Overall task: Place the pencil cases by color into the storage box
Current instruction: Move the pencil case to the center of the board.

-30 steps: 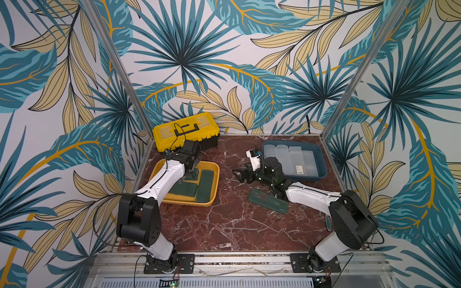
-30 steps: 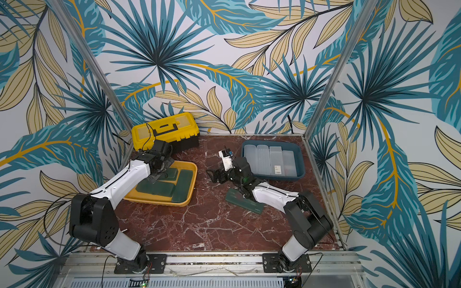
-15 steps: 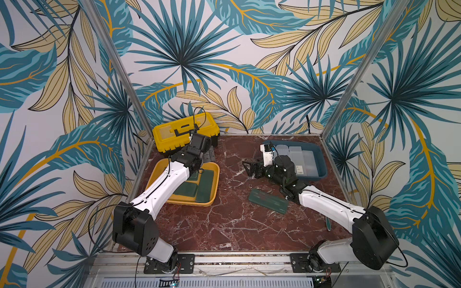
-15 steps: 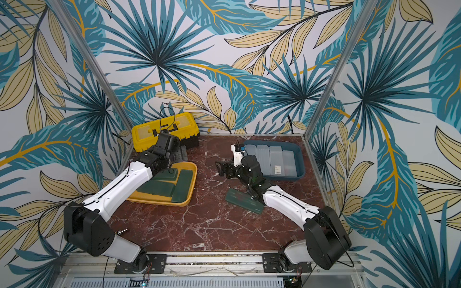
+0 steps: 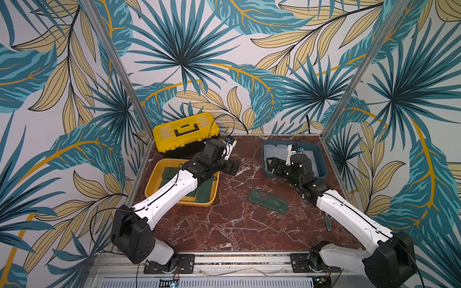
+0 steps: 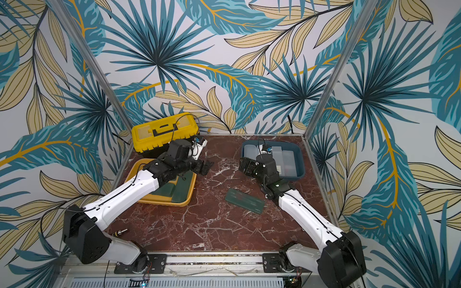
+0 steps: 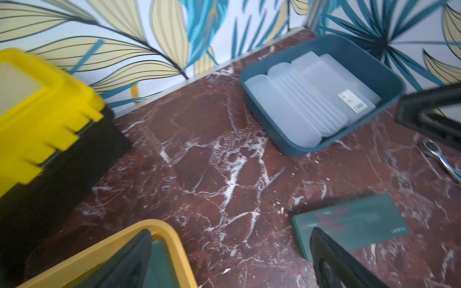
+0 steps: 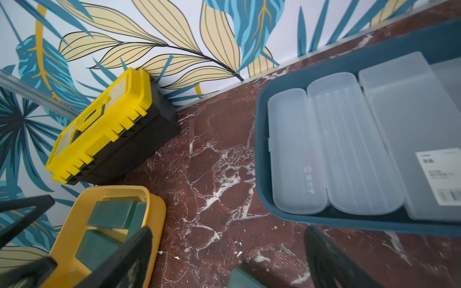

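- I have one green pencil case (image 5: pixel 268 201) lying flat and slantwise on the red marble surface (image 5: pixel 224 224). It sits between the two trays, towards the front, and nothing touches it.
- My left gripper (image 5: pixel 231 167) hangs over bare surface just off the far right corner of the yellow tray (image 5: pixel 199 203), near the toolbox (image 5: pixel 185 129). In its wrist view the fingers (image 7: pixel 129 259) stand spread wide with nothing between them. The green pencil case shows partly behind one of them.
- My right gripper (image 5: pixel 273 165) hangs at the near left corner of the blue tray (image 5: pixel 321 164), well apart from the green pencil case. Its fingers (image 8: pixel 329 259) are spread wide too, and they carry nothing.
- The blue tray holds several white pencil cases (image 7: pixel 306 99) laid side by side. One of them has a paper label.
- The yellow tray holds several green cases (image 8: pixel 109 214). In both top views my left arm hides part of them.
- The yellow-and-black toolbox stands shut against the back wall, behind the yellow tray.
- In the left wrist view I can see a ratchet (image 7: pixel 439 157) lying on the surface, near the blue tray and apart from the green pencil case.
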`<state>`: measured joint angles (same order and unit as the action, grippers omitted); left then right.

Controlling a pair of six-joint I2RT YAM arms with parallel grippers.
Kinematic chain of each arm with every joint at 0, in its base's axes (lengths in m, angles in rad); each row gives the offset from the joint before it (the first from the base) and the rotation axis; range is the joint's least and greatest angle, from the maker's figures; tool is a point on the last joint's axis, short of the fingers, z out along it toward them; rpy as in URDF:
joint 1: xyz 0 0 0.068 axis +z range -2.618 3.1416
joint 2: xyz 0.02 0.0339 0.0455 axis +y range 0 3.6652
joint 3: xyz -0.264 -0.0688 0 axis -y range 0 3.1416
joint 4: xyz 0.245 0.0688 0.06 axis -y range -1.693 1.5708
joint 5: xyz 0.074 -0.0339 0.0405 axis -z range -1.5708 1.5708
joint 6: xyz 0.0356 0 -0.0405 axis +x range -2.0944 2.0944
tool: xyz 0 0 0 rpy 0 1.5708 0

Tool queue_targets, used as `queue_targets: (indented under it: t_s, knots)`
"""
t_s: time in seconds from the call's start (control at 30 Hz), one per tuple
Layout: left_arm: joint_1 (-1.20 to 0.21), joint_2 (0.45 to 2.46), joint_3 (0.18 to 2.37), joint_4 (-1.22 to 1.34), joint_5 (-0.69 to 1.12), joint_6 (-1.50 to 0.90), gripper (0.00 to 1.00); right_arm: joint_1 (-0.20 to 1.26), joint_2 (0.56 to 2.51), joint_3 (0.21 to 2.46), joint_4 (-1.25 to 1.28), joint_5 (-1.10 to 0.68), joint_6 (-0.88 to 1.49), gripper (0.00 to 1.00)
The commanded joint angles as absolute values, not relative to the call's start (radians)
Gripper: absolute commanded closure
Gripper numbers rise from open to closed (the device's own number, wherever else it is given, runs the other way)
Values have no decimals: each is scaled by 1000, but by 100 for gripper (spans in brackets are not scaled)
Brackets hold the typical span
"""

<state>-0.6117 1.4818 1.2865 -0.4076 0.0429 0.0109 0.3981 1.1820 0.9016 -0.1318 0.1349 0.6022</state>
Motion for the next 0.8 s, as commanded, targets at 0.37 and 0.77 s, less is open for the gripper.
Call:
queue_targets:
  t_s: [0.37,0.77]
  knots:
    - [-761,1608,1240,-379,144,167,3,300,982,713,-475,67,758,4]
    - [-770,1580,1205,-371,177,-69,4,287,919,487,-446,-28,865,4]
